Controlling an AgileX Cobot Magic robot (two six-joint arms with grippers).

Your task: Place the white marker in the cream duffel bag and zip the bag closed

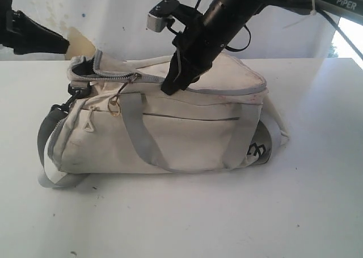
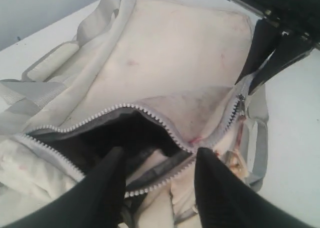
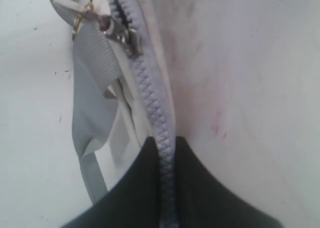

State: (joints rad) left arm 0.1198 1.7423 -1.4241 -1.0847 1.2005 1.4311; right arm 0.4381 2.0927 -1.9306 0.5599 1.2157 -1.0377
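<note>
The cream duffel bag (image 1: 181,133) lies on its side on the white table. Its top zip is open at the left end (image 1: 99,71) and closed from the slider (image 1: 135,76) rightward. My left gripper (image 2: 160,153) hovers open over the dark mouth (image 2: 125,133), with nothing between its fingers; in the exterior view it sits at the upper left (image 1: 62,42). My right gripper (image 3: 165,140) is shut on the closed zipper line (image 3: 150,92), a little past the slider (image 3: 122,37); the exterior view shows it on the bag's top (image 1: 172,87). The white marker is hidden.
Grey webbing handles (image 1: 139,133) hang down the bag's front and a grey shoulder strap (image 1: 45,150) loops at its left end. A small brass ring (image 1: 115,108) dangles below the slider. The white table (image 1: 227,212) extends in front of the bag.
</note>
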